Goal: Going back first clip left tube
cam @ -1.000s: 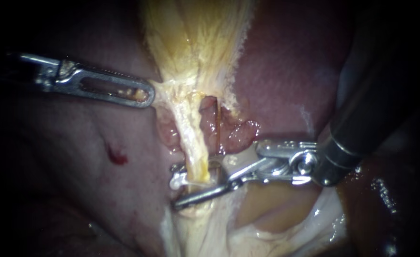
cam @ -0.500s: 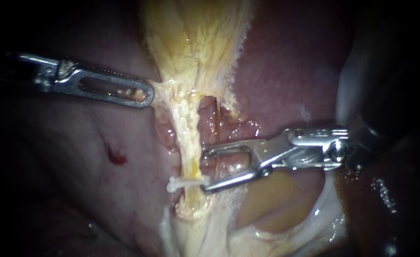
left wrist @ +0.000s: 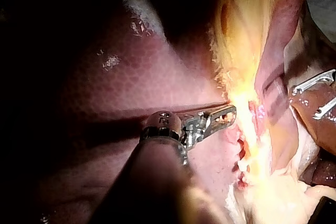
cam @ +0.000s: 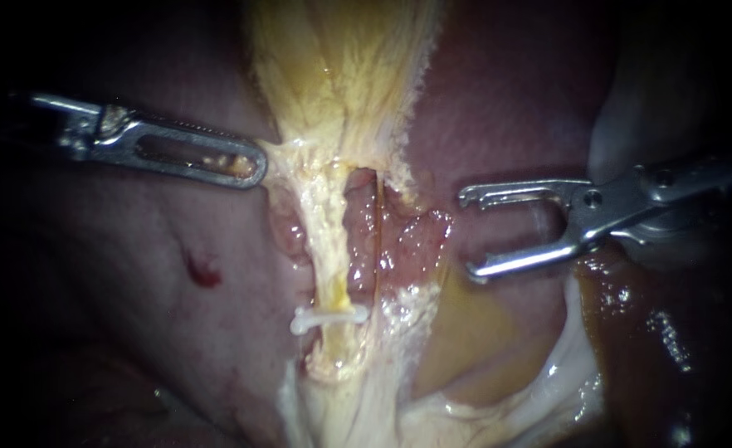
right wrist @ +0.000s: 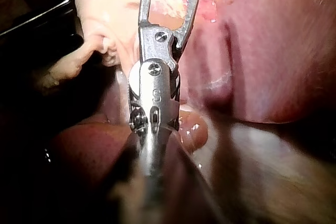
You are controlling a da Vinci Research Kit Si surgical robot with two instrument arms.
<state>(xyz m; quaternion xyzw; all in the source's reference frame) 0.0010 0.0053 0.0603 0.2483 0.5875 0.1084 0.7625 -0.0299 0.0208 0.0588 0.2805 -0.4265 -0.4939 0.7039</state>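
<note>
- The left instrument (cam: 254, 166) is reaching in from the left, its jaws pressing together on a fold of pale tissue (cam: 287, 153) at the near end of the gallbladder (cam: 341, 75).
- The right instrument (cam: 468, 235) is hovering right of the tubes, its jaws spreading wide and gripping nothing.
- A white clip (cam: 329, 317) is sitting across the left tube (cam: 329, 241), toward its near end, well left of the spread jaws.
- A thinner right tube (cam: 377, 224) is running just beside it.
- The liver (cam: 507, 108) is lying on both sides.
</note>
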